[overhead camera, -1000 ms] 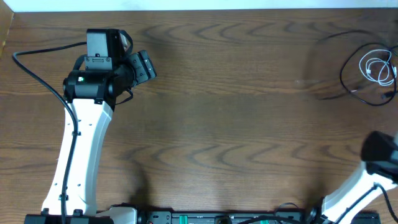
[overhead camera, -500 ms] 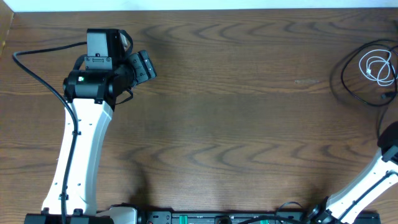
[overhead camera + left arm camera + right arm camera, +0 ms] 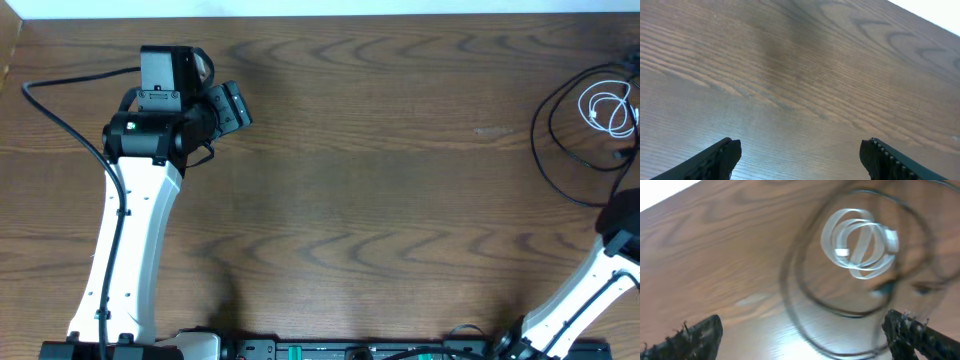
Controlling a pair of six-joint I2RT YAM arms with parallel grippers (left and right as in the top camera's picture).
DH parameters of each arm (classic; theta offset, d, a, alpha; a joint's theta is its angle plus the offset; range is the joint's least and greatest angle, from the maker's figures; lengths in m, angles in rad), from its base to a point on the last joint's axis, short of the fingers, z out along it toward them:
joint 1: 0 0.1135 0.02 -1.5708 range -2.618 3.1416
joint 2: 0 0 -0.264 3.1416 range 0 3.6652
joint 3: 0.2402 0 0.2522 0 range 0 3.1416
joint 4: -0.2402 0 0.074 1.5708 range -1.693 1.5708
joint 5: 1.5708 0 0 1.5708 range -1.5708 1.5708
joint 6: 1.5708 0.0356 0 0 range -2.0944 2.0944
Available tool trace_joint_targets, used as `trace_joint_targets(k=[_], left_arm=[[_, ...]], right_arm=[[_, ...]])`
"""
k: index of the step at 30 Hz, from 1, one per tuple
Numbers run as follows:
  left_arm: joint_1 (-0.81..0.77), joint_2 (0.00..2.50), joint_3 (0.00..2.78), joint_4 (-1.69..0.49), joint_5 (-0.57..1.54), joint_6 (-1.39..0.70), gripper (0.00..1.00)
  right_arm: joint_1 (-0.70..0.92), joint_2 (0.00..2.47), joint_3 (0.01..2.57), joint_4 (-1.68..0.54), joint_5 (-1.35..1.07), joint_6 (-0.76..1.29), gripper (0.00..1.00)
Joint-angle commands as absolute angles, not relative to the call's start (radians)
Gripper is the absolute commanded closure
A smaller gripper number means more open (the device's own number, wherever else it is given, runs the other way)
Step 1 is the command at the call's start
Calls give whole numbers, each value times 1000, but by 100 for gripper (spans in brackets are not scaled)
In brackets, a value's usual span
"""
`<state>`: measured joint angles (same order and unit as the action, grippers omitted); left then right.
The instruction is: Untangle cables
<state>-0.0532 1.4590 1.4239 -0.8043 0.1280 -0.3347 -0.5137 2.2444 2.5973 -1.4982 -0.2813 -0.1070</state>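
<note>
The cables lie at the far right of the table. The white cable (image 3: 607,108) is a small coil, and the black cable (image 3: 543,150) runs in wide loops round it and toward the front. In the blurred right wrist view the white cable (image 3: 860,242) sits inside the black cable (image 3: 790,287). My right gripper (image 3: 802,340) is open just in front of them; a black loop lies on the table well below its fingers, held by neither. My left gripper (image 3: 800,155) hangs open over bare wood at the far left (image 3: 232,105).
The wooden table (image 3: 380,200) reaches the far edge, where a pale strip (image 3: 300,8) runs. The left arm's own thick black wire (image 3: 60,90) curves near the left edge. The right arm (image 3: 600,275) comes up from the front right corner.
My right gripper has opened, and its arm has shifted a little at the right edge. The black cable's loop now spreads further toward the front. The left arm has not moved.
</note>
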Motion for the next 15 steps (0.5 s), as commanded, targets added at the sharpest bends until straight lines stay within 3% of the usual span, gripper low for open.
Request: trace_joint_targets(k=[1, 6, 15], left_arm=[[-49, 1436, 1443, -807, 119, -213, 18], [-49, 1351, 1444, -792, 117, -149, 17], [-49, 1341, 1444, -811, 115, -154, 17]], right_arm=[[-401, 2143, 2609, -1567, -381, -219, 1], [-240, 2094, 2609, -1634, -321, -231, 1], [-126, 1953, 2609, -1638, -290, -168, 1]])
